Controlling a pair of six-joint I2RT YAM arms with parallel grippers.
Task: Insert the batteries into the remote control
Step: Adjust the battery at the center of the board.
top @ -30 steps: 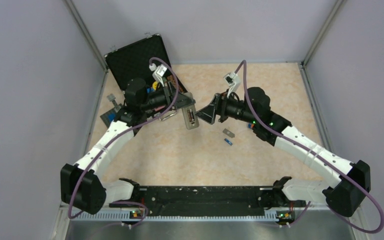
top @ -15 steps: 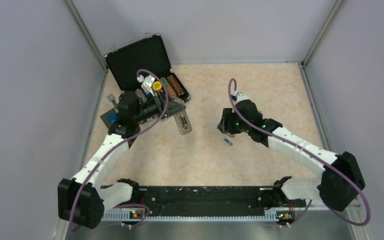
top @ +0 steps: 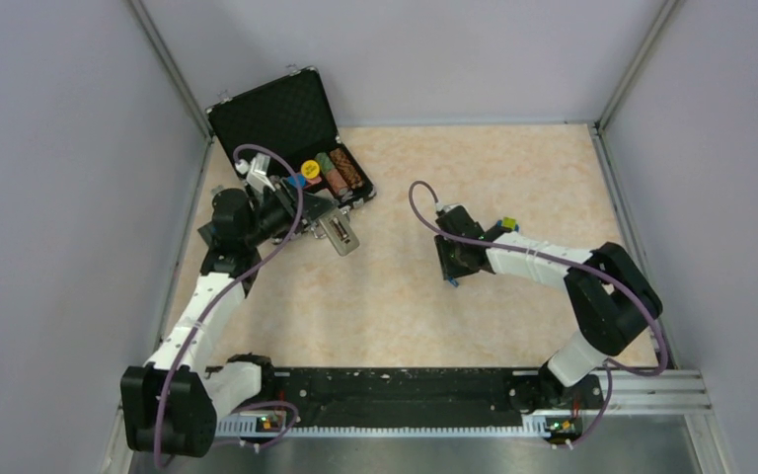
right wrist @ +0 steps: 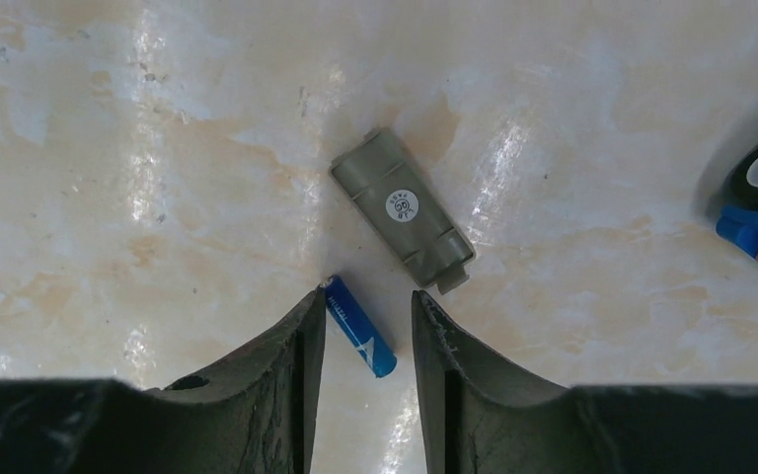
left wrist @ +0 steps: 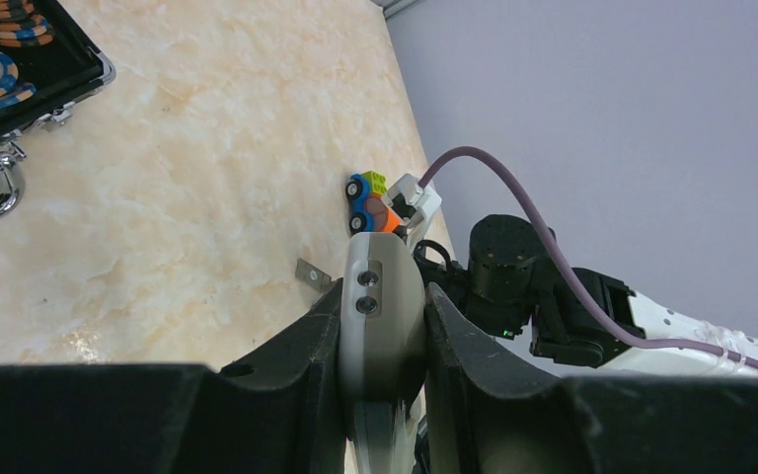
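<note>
Right gripper (right wrist: 367, 298) stands narrow around the slim round blue battery (right wrist: 359, 340) on the smooth marbled worktop (right wrist: 158, 148), a flat grey lid (right wrist: 402, 209) just ahead. Left gripper (left wrist: 383, 296) clamps the flat grey remote control (left wrist: 383, 341).

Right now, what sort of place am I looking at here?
Probably a robot test booth: plain grey walls box in a marble-patterned table, two arms sit bolted to a rail, and props like a poker-chip case lie about.
</note>
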